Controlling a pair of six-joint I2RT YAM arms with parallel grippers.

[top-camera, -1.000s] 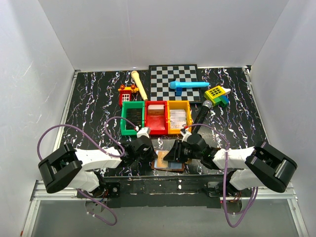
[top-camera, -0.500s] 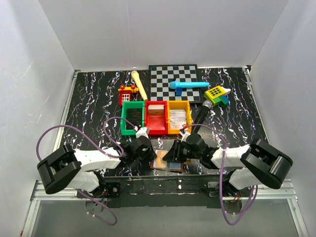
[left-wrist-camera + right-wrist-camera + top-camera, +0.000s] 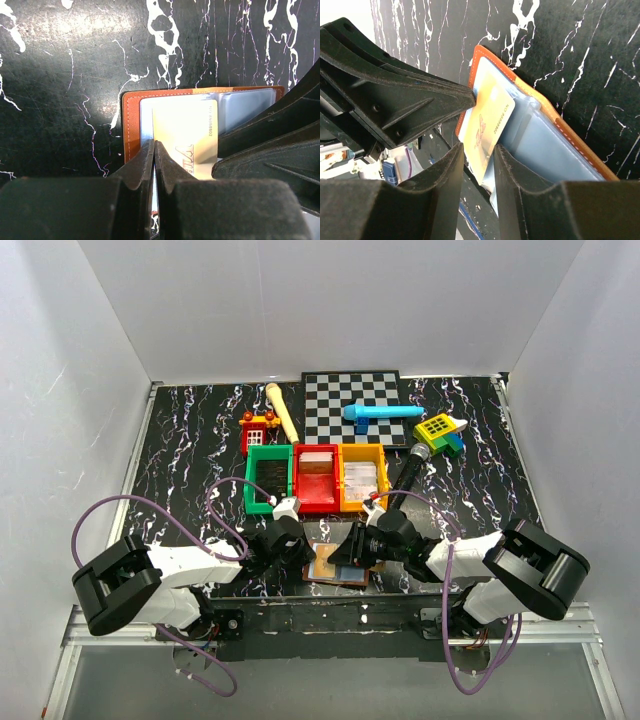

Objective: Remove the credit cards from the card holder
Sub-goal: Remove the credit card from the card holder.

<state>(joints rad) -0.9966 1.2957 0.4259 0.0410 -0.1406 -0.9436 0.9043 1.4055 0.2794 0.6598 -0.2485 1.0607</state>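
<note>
Brown leather-like bi-fold card holder lying open on black marbled table, near edge, between arms. Left end effector fully closed, tips over holder; right end effector part-open, straddling pale gold card.

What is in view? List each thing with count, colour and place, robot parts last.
card holder: 1, brown, open, near edge between the grippers
credit card: 1, gold, sticking out of the card holder
bins: 3, green bin, red bin, orange bin, in a row mid-table
chessboard: 1, black and white, far edge
blue tool: 1, on the chessboard
wooden stick: 1, pale, left of the chessboard
toy house: 1, red, beside the wooden stick
block toy: 1, yellow, green, blue, right of the chessboard
microphone: 1, black, right of the orange bin
table: 1, black marbled
left gripper: 1, black, shut, at the card holder
right gripper: 1, black, jaws apart over the credit card
</note>
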